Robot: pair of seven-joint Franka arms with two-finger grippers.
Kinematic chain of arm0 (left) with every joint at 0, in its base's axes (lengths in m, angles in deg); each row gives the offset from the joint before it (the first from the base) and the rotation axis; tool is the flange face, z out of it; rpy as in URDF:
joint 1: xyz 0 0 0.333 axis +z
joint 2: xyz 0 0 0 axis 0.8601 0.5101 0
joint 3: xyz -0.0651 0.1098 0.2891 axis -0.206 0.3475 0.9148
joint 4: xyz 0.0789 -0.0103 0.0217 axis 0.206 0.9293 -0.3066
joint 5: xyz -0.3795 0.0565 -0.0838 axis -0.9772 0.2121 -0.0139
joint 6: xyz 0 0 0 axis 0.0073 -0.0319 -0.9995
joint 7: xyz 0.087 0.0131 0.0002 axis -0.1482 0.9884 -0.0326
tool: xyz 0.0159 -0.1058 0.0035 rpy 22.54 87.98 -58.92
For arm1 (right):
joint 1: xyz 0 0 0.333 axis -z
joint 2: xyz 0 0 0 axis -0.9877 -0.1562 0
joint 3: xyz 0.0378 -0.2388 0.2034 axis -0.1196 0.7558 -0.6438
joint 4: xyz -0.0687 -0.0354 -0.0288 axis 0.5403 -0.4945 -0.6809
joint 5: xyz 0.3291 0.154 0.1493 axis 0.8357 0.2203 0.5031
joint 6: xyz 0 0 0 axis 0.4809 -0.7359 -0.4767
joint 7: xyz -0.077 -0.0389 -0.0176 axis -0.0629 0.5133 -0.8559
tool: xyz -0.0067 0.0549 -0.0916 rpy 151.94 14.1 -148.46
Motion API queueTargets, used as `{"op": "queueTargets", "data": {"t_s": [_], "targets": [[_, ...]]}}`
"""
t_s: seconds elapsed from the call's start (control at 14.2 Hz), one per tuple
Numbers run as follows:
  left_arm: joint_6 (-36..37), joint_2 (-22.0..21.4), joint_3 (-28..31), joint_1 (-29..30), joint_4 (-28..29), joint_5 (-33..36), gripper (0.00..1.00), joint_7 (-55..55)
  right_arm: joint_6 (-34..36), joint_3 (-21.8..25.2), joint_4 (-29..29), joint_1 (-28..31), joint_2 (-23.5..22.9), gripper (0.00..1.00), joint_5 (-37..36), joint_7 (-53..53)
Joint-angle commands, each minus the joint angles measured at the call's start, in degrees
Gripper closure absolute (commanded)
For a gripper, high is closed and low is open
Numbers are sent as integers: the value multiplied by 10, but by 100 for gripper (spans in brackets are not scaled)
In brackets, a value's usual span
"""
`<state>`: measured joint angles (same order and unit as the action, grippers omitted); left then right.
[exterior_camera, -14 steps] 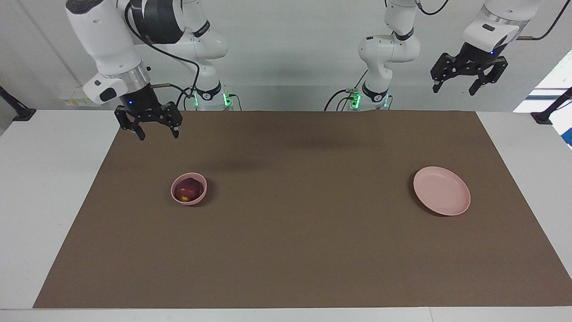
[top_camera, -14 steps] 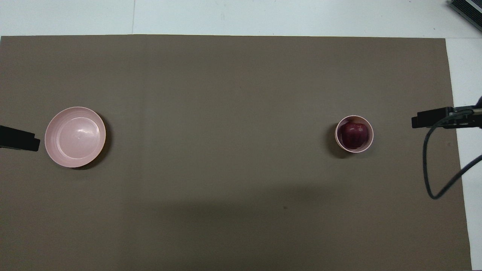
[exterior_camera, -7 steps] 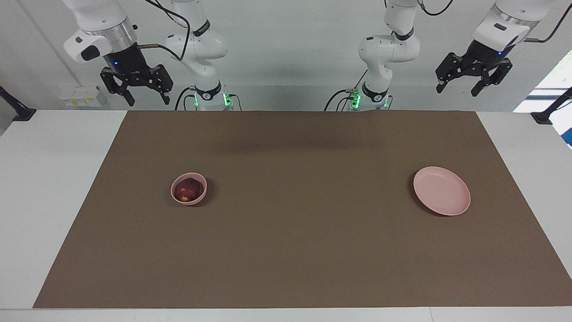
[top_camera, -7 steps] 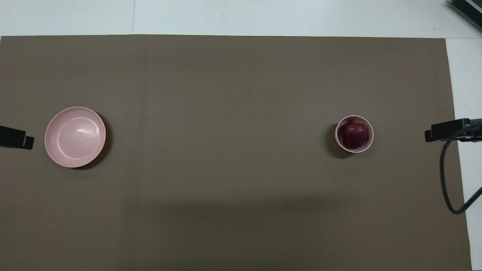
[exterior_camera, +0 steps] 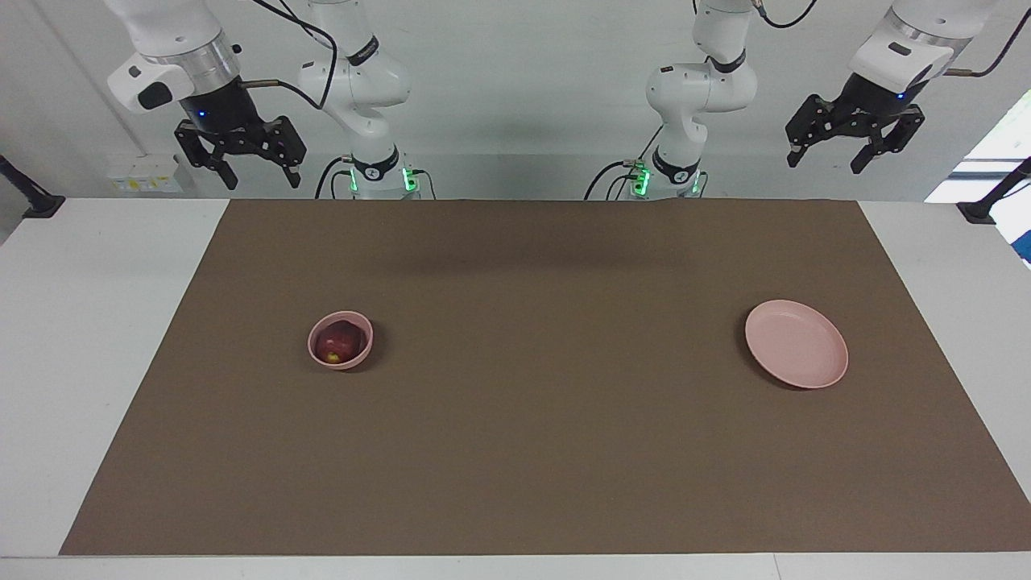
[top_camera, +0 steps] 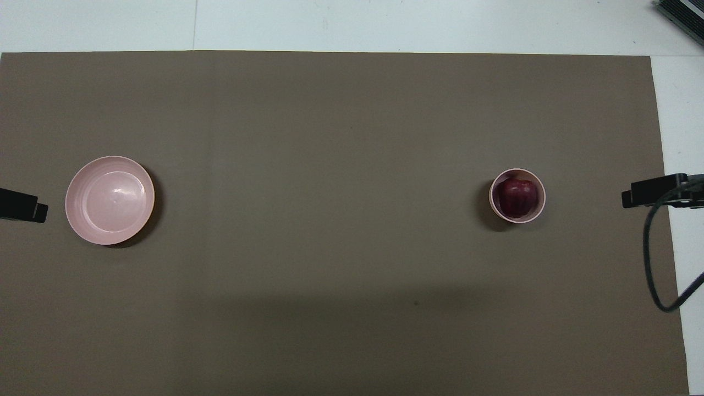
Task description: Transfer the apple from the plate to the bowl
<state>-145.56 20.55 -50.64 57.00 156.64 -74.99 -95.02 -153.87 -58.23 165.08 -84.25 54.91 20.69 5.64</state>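
Observation:
The dark red apple (exterior_camera: pixel 337 344) (top_camera: pixel 517 197) lies inside the small deep pink bowl (exterior_camera: pixel 360 325) (top_camera: pixel 540 187), toward the right arm's end of the brown mat. The wide shallow pink plate (exterior_camera: pixel 797 344) (top_camera: pixel 110 200) sits empty toward the left arm's end. My right gripper (exterior_camera: pixel 256 179) is open and empty, raised high over the table's edge at the robots' end. My left gripper (exterior_camera: pixel 827 162) is open and empty, raised high at the robots' end. In the overhead view only the dark tips of both hands show at the side edges.
A brown mat (exterior_camera: pixel 532 451) (top_camera: pixel 330 121) covers most of the white table. A black cable (top_camera: pixel 654 280) hangs from the right arm beside the mat's edge.
My right gripper has moved a little and is still high over the table's edge at the robots' end. The left gripper shifted slightly. Apple, bowl and plate have not moved.

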Motion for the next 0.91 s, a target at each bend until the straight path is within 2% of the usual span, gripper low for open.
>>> {"op": "queueTargets", "data": {"t_s": [0.0, 0.21, 0.84], "targets": [[11, -5, -2, 0, 0, 13, 0, -7, 7, -5, -2, 5, 13, 0, -18, -2], [9, -8, -3, -1, 2, 16, 0, -5, 8, -5, -4, 4, 12, 0, -37, -26], [7, -12, -4, -1, 9, 19, 0, -7, 46, -6, -10, 5, 15, 0, -24, -24]]}}
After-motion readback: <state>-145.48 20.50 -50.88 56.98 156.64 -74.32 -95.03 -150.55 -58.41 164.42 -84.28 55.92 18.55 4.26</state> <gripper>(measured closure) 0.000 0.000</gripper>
